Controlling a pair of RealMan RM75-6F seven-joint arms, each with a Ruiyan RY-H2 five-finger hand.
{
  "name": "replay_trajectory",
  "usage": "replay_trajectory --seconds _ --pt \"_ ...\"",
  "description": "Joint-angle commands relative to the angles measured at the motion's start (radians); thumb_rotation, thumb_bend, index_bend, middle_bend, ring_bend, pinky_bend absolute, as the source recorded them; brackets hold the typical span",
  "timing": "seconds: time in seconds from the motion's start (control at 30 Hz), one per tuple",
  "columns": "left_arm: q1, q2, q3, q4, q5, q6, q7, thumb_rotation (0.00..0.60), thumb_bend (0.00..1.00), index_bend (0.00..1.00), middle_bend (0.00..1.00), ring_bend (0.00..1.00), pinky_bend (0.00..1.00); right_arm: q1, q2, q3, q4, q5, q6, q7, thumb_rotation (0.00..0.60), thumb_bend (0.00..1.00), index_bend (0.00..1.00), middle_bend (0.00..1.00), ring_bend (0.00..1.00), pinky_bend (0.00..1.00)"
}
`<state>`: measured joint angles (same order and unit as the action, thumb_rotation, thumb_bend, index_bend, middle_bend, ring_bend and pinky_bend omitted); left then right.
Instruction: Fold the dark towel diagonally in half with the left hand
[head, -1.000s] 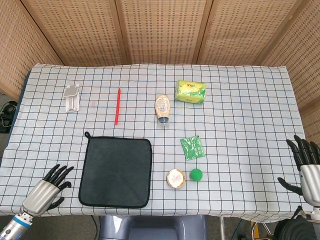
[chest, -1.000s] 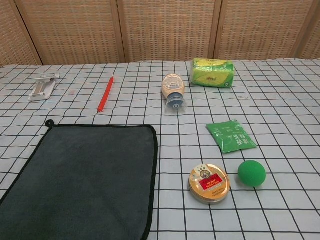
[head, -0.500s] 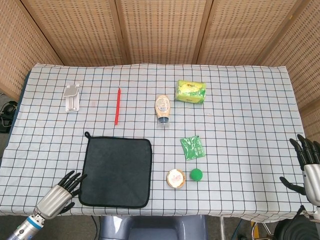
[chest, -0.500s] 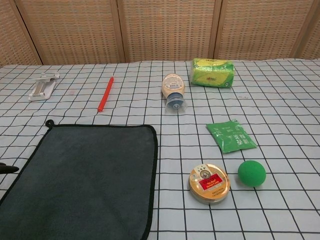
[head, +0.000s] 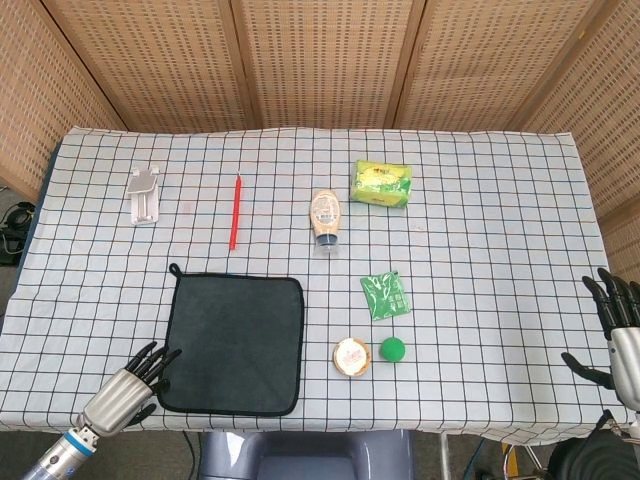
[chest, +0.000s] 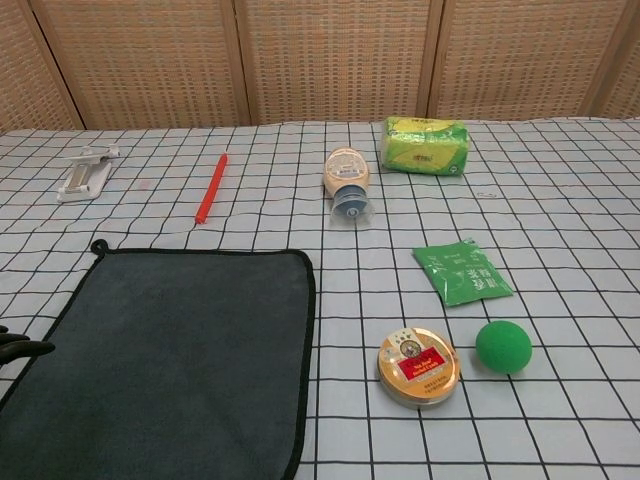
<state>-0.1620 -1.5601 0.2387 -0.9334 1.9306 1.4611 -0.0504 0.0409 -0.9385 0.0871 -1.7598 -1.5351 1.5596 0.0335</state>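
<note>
The dark towel (head: 233, 343) lies flat and unfolded on the checked tablecloth, near the front edge; in the chest view the dark towel (chest: 160, 360) fills the lower left. My left hand (head: 128, 388) hovers at the towel's front left corner with fingers spread, its fingertips just reaching the towel's left edge and holding nothing. Only the left hand's dark fingertips (chest: 22, 347) show at the chest view's left border. My right hand (head: 617, 328) stays at the table's far right edge, fingers spread and empty.
A red pen (head: 235, 212), a white clip (head: 144, 194), a tipped bottle (head: 324, 219) and a green packet (head: 382, 183) lie behind the towel. A green sachet (head: 385, 295), a round tin (head: 351, 357) and a green ball (head: 392, 349) sit right of it.
My left hand has moved right and slightly toward the table's front edge, coming up to the towel's front left corner. The right hand has stayed almost where it was.
</note>
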Motion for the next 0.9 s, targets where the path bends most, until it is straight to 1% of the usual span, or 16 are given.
replay_trajectory --seconds 0.03,0.17,0.3,0.43,0.6,0.9 --pt "-0.002 -0.003 0.002 0.002 -0.004 -0.002 0.004 0.6 0.29 0.48 0.0 0.0 0.0 0.0 0.0 0.0 0.0 0.0 0.0 0.0 0.6 0.0 0.0 0.0 0.0 0.0" --pt "-0.004 -0.006 0.003 0.003 -0.01 -0.002 0.004 0.6 0.3 0.49 0.0 0.0 0.0 -0.001 0.001 0.0 -0.001 -0.001 0.002 0.003 0.6 0.0 0.0 0.0 0.0 0.0" --pt "-0.007 -0.007 0.007 0.001 -0.012 0.002 -0.002 0.6 0.36 0.51 0.0 0.0 0.0 -0.002 0.003 0.0 -0.001 -0.001 0.003 0.006 0.6 0.0 0.0 0.0 0.0 0.0" --pt "-0.009 -0.007 0.011 0.003 -0.014 0.002 0.001 0.6 0.37 0.51 0.0 0.0 0.0 -0.002 0.004 0.0 -0.001 -0.002 0.003 0.007 0.6 0.0 0.0 0.0 0.0 0.0" --pt "-0.013 -0.011 0.013 0.0 -0.019 0.0 0.007 0.6 0.43 0.51 0.0 0.0 0.0 -0.003 0.005 0.001 -0.002 -0.002 0.004 0.01 0.6 0.0 0.0 0.0 0.0 0.0" --pt "-0.016 -0.014 0.018 -0.003 -0.026 -0.004 0.016 0.6 0.44 0.52 0.0 0.0 0.0 -0.003 0.007 0.0 -0.002 -0.003 0.005 0.016 0.6 0.0 0.0 0.0 0.0 0.0"
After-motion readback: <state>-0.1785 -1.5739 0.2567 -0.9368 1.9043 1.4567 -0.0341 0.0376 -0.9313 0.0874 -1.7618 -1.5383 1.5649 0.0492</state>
